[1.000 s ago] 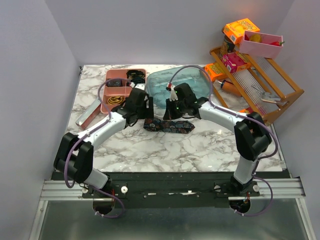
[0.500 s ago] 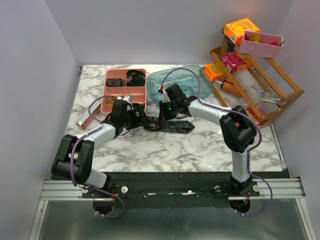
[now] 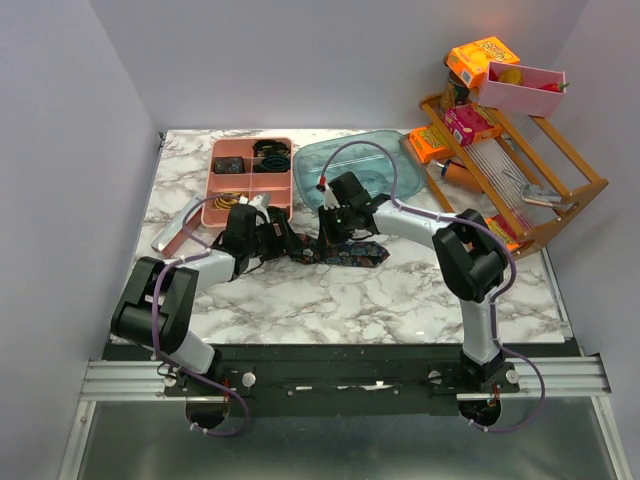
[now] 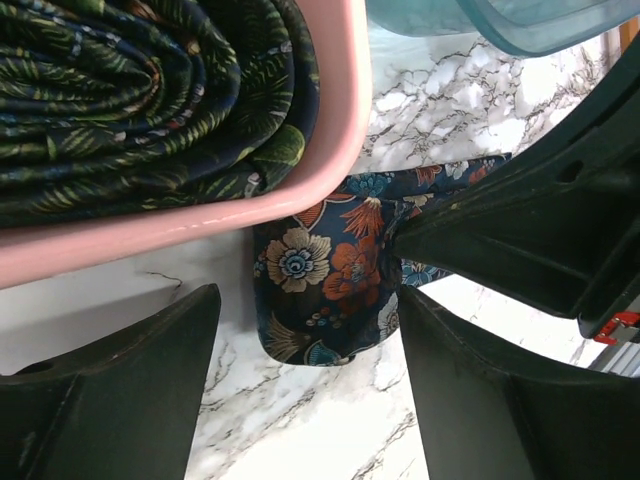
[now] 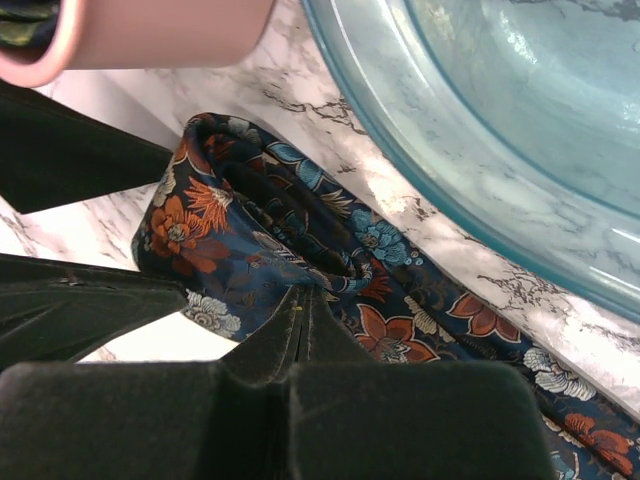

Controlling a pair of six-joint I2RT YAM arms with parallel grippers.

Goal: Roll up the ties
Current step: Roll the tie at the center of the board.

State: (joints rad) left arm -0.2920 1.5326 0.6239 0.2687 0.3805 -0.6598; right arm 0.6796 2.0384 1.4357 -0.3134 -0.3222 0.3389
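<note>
Grey walls point(image 3: 300, 60) enclose a white marble table point(image 3: 330, 295). Near its middle lies the floral tie point(image 3: 348, 253), the left gripper point(image 4: 308, 300) spread astride its end and the right gripper point(image 5: 300, 300) pressed together against its fold.

Top cam: bright, even, diffuse light from overhead; only soft, short shadows on white-grey veined marble tabletop point(image 3: 330, 290). Wrist cams: floral-print dark navy fabric tie point(image 4: 330, 270) crisp; black gripper fingers point(image 4: 110, 400) close-up, underexposed, slightly soft. Mild sheen on translucent blue plastic dish point(image 5: 480, 120).

Print on the orange boxes point(image 3: 482, 55) is too small to read.
</note>
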